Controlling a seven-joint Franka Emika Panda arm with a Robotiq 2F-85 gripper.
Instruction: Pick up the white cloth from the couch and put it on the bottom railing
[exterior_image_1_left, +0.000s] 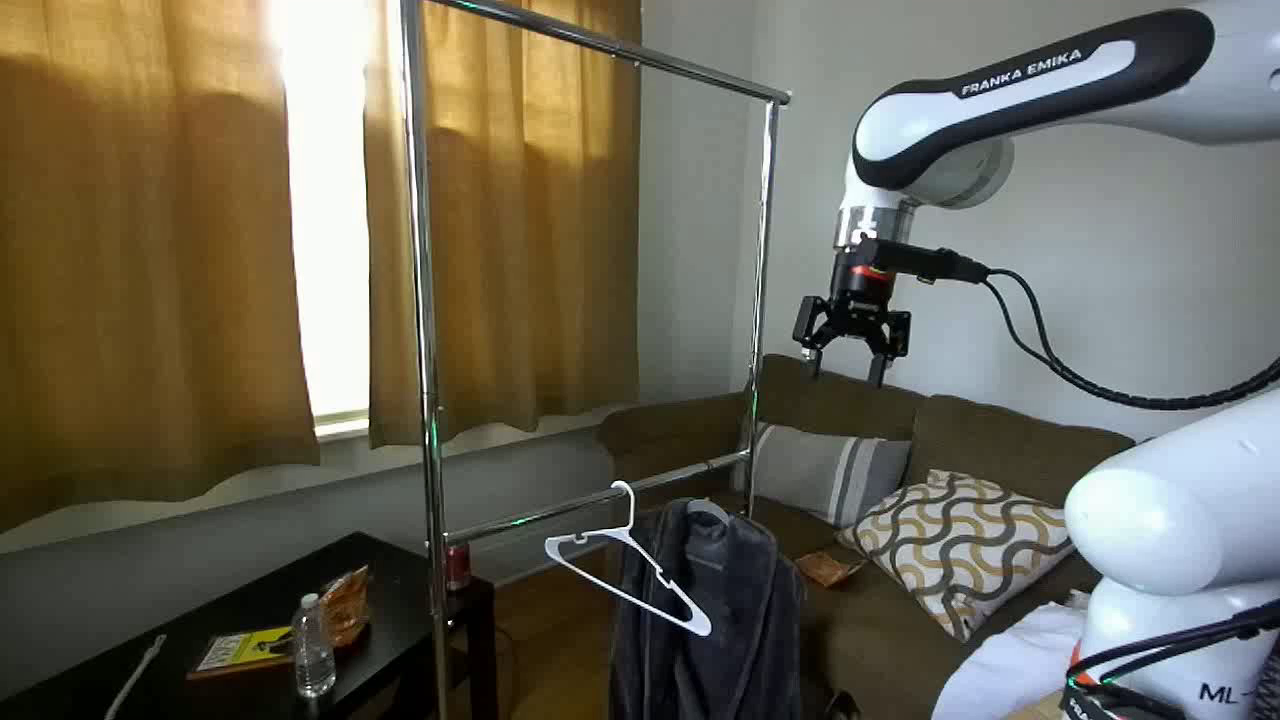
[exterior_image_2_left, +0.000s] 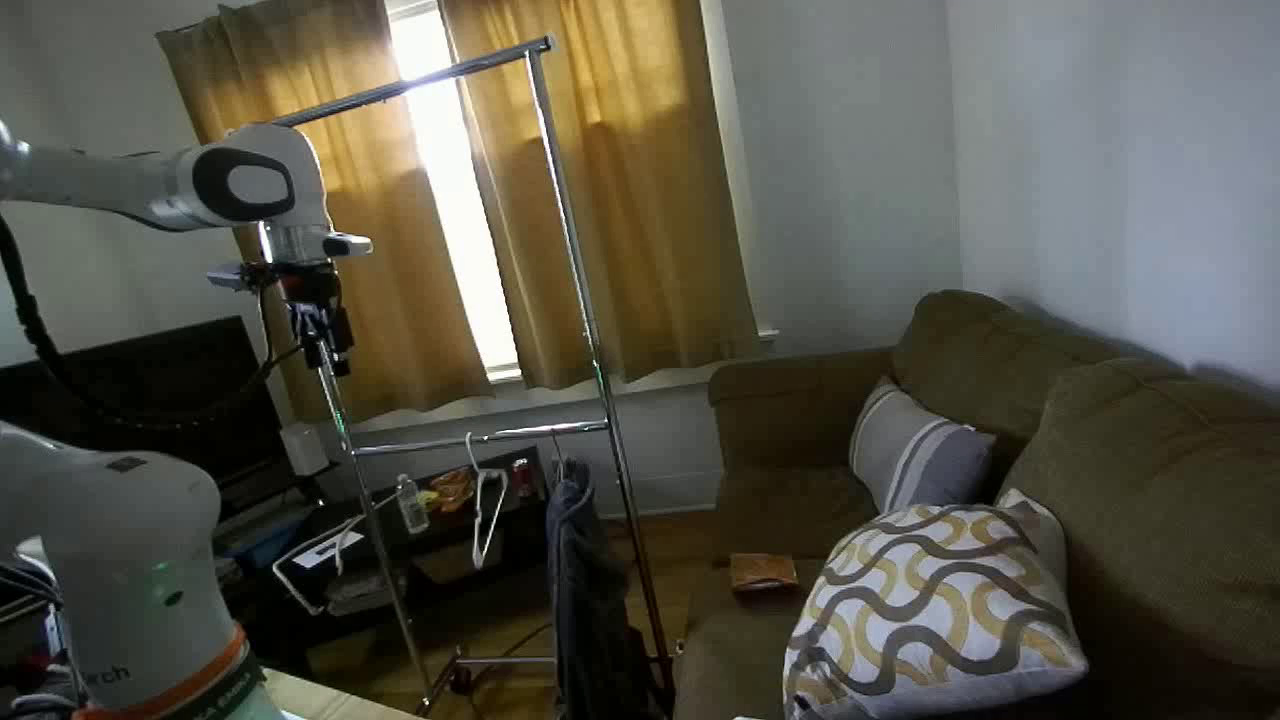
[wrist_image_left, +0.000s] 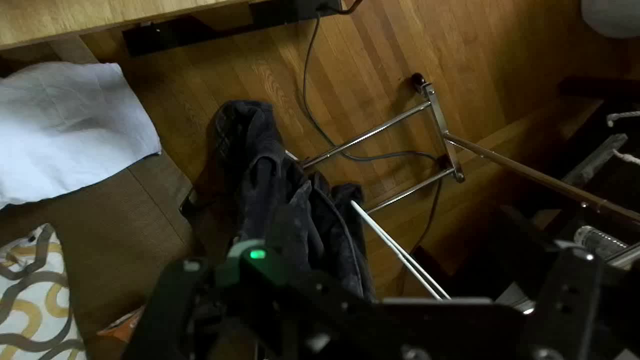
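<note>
The white cloth (exterior_image_1_left: 1015, 665) lies on the seat of the dark brown couch (exterior_image_1_left: 875, 640), partly behind the robot's base in an exterior view. In the wrist view the white cloth (wrist_image_left: 70, 130) is spread over the couch's end at the left. The bottom railing (exterior_image_1_left: 560, 515) is the lower crossbar of the chrome rack; it also shows in an exterior view (exterior_image_2_left: 540, 432). My gripper (exterior_image_1_left: 847, 372) points down, open and empty, high above the couch and apart from the cloth. It also shows in an exterior view (exterior_image_2_left: 328, 368). In the wrist view its fingertips are hard to see.
A dark grey garment (exterior_image_1_left: 710, 600) and a white hanger (exterior_image_1_left: 630, 545) hang on the bottom railing. The patterned cushion (exterior_image_1_left: 965, 545) and grey cushion (exterior_image_1_left: 825, 470) lie on the couch. A black table (exterior_image_1_left: 385, 575) holds a bottle (exterior_image_1_left: 313, 650). The rack's upright (exterior_image_1_left: 762, 250) stands near the arm.
</note>
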